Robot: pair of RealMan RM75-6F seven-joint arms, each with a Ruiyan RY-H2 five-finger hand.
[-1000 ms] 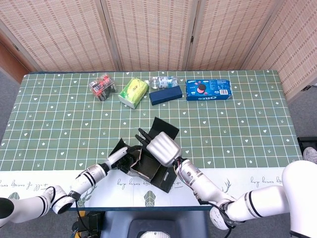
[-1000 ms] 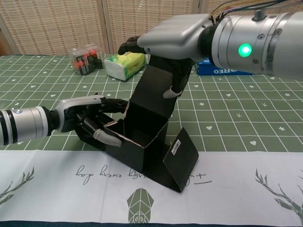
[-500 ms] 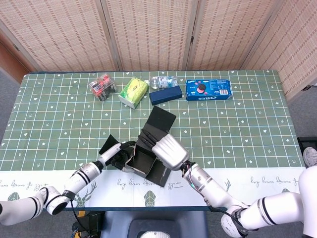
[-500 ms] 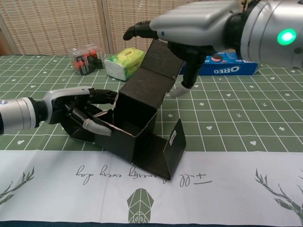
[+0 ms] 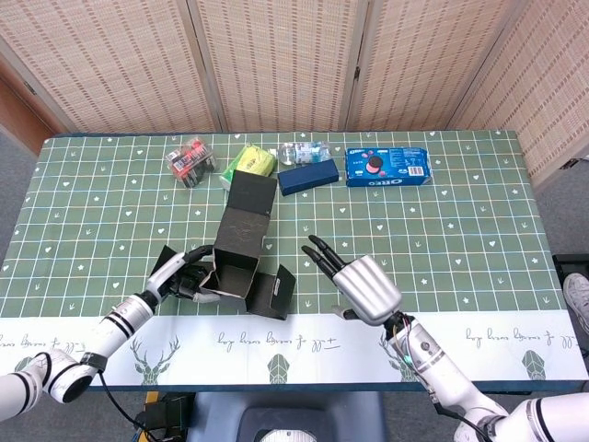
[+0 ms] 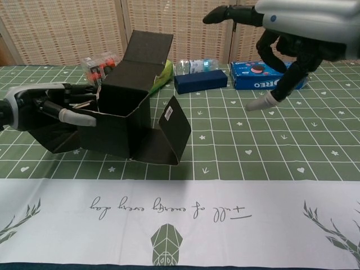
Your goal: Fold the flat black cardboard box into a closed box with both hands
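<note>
Half-formed, the black cardboard box is held up off the table, left of centre, flaps unfolded and closing apparently ahead; the left hand grips its side wall while the right hand hovers open, empty, at its 3 o'clock.

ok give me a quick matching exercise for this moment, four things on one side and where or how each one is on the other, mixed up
Things:
1. black cardboard box
2. left hand
3. right hand
4. Oreo pack

States:
A. lying flat at the far side of the table
B. open, fingers spread, touching nothing
C. held up half-folded, lid flap up
D. gripping the box's side

Pairs: 1-C, 2-D, 3-B, 4-A
</note>
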